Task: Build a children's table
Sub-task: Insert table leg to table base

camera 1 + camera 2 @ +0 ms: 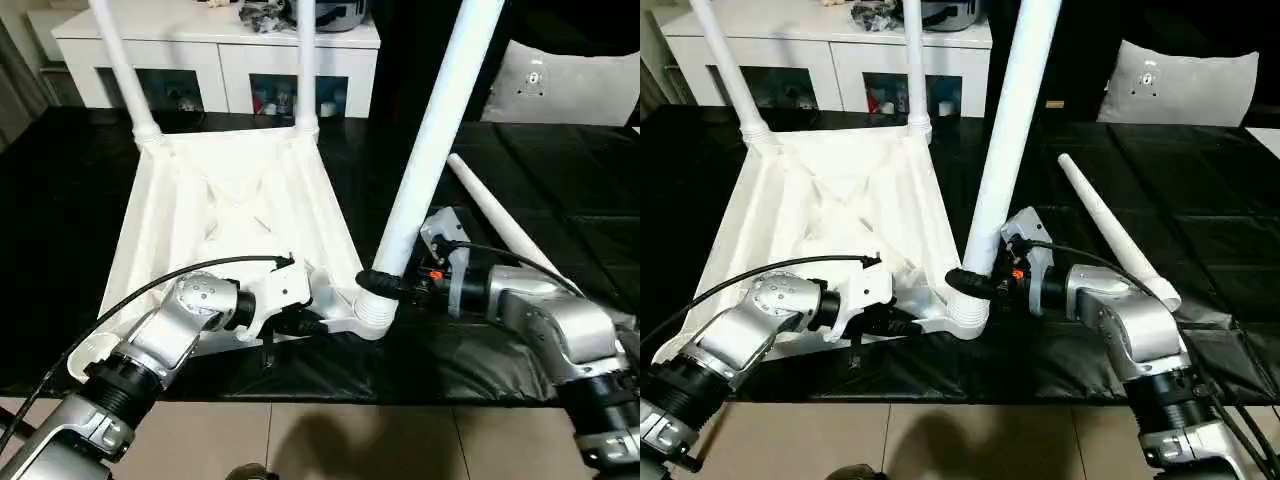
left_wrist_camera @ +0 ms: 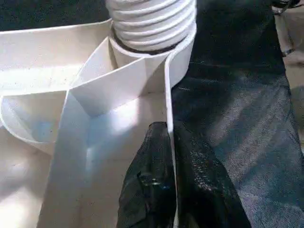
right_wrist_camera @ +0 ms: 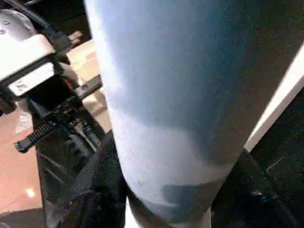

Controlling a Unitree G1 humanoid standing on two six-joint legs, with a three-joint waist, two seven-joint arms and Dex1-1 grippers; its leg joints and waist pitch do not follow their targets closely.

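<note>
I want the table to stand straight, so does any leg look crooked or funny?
Yes. The near-right leg, gripped by the right pincer, leans to one side, and its ribbed end is not fully down in its corner socket. The two far legs stand straighter. A fourth leg lies loose on the black mat.

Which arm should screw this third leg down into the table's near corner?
Right: its gripper already clasps the leg just above the socket. The left gripper pinches the tabletop's rim, steadying it.

A white glass-door cabinet [image 1: 215, 60] stands behind the black mat [image 1: 560, 180], perhaps a grey cushion [image 1: 1185, 85] alongside.
</note>
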